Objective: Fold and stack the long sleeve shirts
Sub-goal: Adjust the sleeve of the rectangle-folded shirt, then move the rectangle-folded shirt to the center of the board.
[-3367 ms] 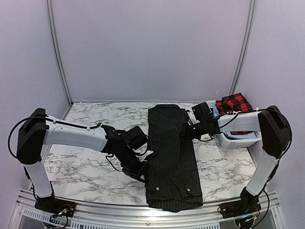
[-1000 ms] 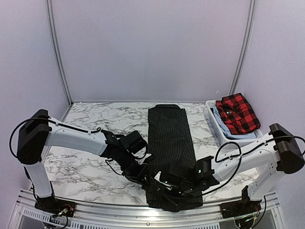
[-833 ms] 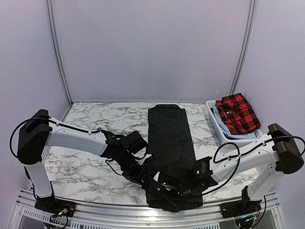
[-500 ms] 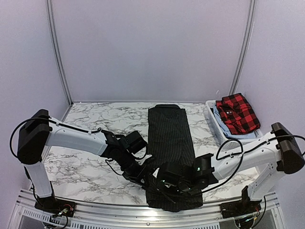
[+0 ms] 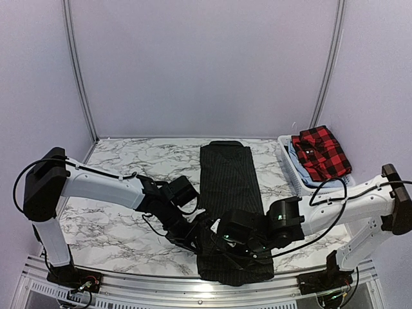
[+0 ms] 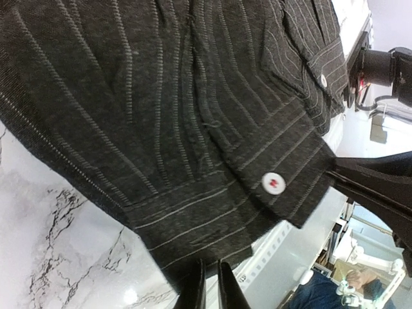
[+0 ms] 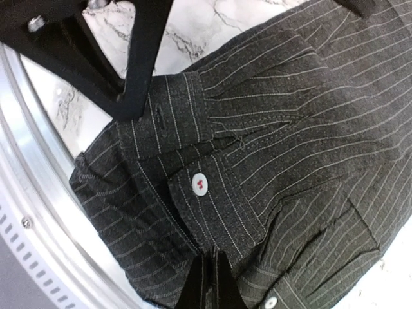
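Right arm has swung from the far right side of the shirt, by the basket, down to the near end; left arm has barely shifted. The black pinstriped button-up cloth shirt [image 5: 230, 193] lies flat as a long narrow strip running near to far down the middle of the white marble-patterned table [image 5: 116, 225], sleeves already folded in, cuffs and white buttons at the near end. The left gripper [image 6: 209, 286] sits at the near left corner of the hem, jaws narrow with the cloth edge seemingly caught between them. The right gripper [image 7: 207, 277] is near the middle of the near end, just below a buttoned cuff, jaws closed tight, apparently pinching fabric. The red-and-black checked cloth shirt [image 5: 320, 152] sits folded on top of the white plastic lattice basket [image 5: 293, 177] at far right, well apart from both grippers. Step in hand, by my judgement: straightening the folded-in sleeve and its cuff at the near end. The next move calls for finishing the cuff, letting go and moving the grippers to the far part of the shirt without dragging the strip or spilling the tucked sleeves.
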Controlling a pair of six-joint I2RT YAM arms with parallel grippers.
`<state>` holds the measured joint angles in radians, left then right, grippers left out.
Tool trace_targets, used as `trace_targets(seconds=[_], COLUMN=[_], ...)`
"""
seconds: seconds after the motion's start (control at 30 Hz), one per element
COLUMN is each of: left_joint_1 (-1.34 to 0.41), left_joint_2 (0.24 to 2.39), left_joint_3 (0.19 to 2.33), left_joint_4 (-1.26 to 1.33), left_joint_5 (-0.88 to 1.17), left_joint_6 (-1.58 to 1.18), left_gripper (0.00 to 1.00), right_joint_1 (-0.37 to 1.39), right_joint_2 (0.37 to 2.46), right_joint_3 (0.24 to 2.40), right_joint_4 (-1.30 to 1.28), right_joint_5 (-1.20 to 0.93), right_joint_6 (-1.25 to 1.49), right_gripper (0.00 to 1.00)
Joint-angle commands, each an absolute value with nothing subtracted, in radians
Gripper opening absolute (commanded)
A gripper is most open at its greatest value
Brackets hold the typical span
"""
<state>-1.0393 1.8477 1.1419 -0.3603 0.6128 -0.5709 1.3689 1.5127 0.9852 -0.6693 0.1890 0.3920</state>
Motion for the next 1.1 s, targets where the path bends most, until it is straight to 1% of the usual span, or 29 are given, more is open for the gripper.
trace_targets(seconds=[0.0, 0.1, 0.2, 0.23, 0.3, 0.37, 0.4, 0.57, 0.67, 0.77, 0.93, 1.07], left_joint_1=[-1.011, -0.983, -0.96, -0.951, -0.93, -0.899, -0.873, -0.77, -0.73, -0.707, -0.671, -0.655], left_joint_2=[1.798, 1.782, 1.776, 1.778, 1.787, 1.802, 1.816, 1.942, 2.052, 2.142, 2.277, 2.383], left_joint_3=[1.16, 1.154, 1.152, 1.155, 1.169, 1.197, 1.218, 1.375, 1.498, 1.613, 1.808, 1.955], left_joint_4=[-0.349, -0.348, -0.347, -0.345, -0.346, -0.344, -0.343, -0.335, -0.328, -0.327, -0.322, -0.321], left_joint_5=[0.597, 0.563, 0.533, 0.524, 0.509, 0.489, 0.476, 0.382, 0.347, 0.269, 0.18, 0.143], left_joint_6=[-0.603, -0.616, -0.618, -0.617, -0.609, -0.593, -0.582, -0.516, -0.479, -0.45, -0.437, -0.445], left_gripper=[0.11, 0.13, 0.15, 0.17, 0.18, 0.21, 0.23, 0.3, 0.34, 0.42, 0.48, 0.53], right_joint_1=[1.376, 1.376, 1.376, 1.375, 1.376, 1.364, 1.338, 1.107, 0.954, 0.805, 0.565, 0.442], right_joint_2=[1.457, 1.441, 1.445, 1.452, 1.46, 1.456, 1.453, 1.453, 1.491, 1.521, 1.6, 1.716], right_joint_3=[1.027, 1.016, 0.981, 0.973, 0.971, 0.979, 0.987, 1.037, 1.063, 1.072, 1.075, 1.124], right_joint_4=[-0.764, -0.768, -0.721, -0.702, -0.677, -0.664, -0.661, -0.597, -0.546, -0.468, -0.304, -0.24], right_joint_5=[0.147, 0.115, 0.082, 0.075, 0.079, 0.12, 0.137, 0.176, 0.22, 0.226, 0.146, 0.09], right_joint_6=[0.4, 0.407, 0.412, 0.416, 0.427, 0.434, 0.436, 0.41, 0.387, 0.365, 0.356, 0.346], right_gripper=[0.0, 0.0, 0.0, 0.02, 0.12, 0.3, 0.38, 0.56, 0.58, 0.58, 0.56, 0.53])
